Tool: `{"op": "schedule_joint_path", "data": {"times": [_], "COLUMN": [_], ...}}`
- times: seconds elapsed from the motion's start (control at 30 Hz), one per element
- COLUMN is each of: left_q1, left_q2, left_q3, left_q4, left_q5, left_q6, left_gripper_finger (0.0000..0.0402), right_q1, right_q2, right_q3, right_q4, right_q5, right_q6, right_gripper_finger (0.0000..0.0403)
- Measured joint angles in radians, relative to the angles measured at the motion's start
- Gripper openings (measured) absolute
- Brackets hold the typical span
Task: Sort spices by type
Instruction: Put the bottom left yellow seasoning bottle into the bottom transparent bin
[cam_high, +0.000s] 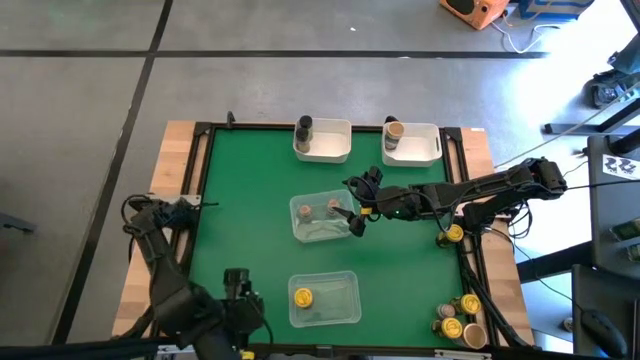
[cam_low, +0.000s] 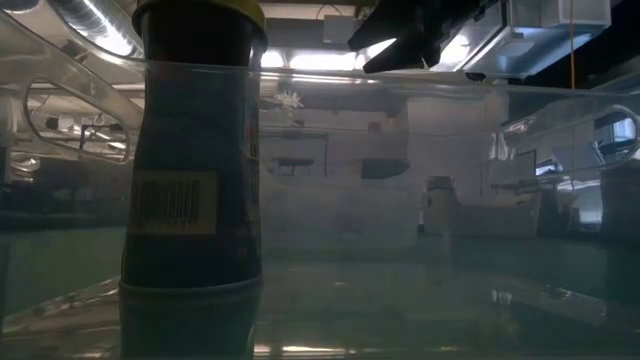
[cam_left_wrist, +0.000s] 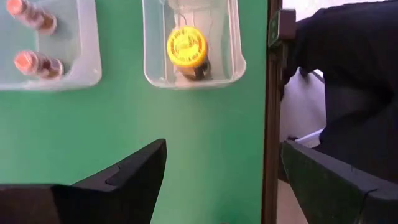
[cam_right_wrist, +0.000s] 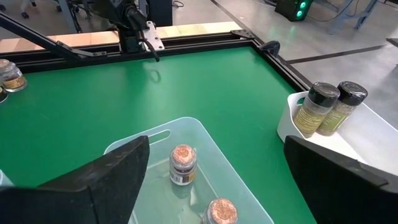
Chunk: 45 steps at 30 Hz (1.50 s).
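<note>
My right gripper (cam_right_wrist: 216, 149) is open and hovers over the right end of the middle clear tray (cam_high: 322, 217), touching nothing. Two reddish-brown-topped jars (cam_right_wrist: 182, 163) (cam_right_wrist: 221, 211) stand upright on that tray's floor, below and ahead of the fingers. The near clear tray (cam_high: 323, 298) holds one yellow-lidded jar (cam_high: 303, 297), which also shows in the left wrist view (cam_left_wrist: 186, 46) and looms large in the low view (cam_low: 195, 150). My left gripper (cam_left_wrist: 224, 149) is open and moves above the green mat by the near edge, left of that tray.
Two white bins sit at the far edge. The left bin (cam_high: 322, 140) holds two dark-lidded jars (cam_right_wrist: 323, 109); the right bin (cam_high: 412, 142) holds a tan-lidded jar (cam_high: 394, 131). Yellow-lidded jars (cam_high: 455, 234) (cam_high: 452, 326) and a tan-lidded one (cam_high: 473, 334) stand along the right edge.
</note>
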<state>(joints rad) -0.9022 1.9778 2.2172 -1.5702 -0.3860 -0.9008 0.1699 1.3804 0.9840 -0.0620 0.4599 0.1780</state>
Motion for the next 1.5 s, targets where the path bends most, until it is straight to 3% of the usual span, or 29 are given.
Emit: {"op": "schedule_joint_path", "data": {"times": [0.27,0.4,0.6,0.83,1.5], "left_q1": [-0.050,-0.076,-0.149,-0.201,-0.215], "left_q2": [-0.120,-0.207,-0.255,-0.235,-0.235], "left_q3": [-0.280,-0.417,-0.512,-0.582,-0.749], "left_q4": [-0.001,-0.004,0.016,0.124,0.341], "left_q5": [0.043,0.109,0.241,0.253,0.364], "left_q6": [-0.183,-0.342,-0.529,-0.456,-0.481], "left_gripper_finger": [0.0301,0.0301,0.0301,0.0301,0.0301], "right_q1": [0.000,0.000,0.000,0.000,0.000], "right_q2": [0.000,0.000,0.000,0.000,0.000], "right_q3": [0.000,0.000,0.000,0.000,0.000], "right_q4": [0.000,0.000,0.001,0.004,0.004], "right_q5": [-0.007,-0.008,-0.008,-0.007,-0.003], "right_q6": [0.000,-0.002,-0.016,-0.028,-0.030], "right_gripper_finger": [0.0372,0.0372,0.0372,0.0372,0.0372]}}
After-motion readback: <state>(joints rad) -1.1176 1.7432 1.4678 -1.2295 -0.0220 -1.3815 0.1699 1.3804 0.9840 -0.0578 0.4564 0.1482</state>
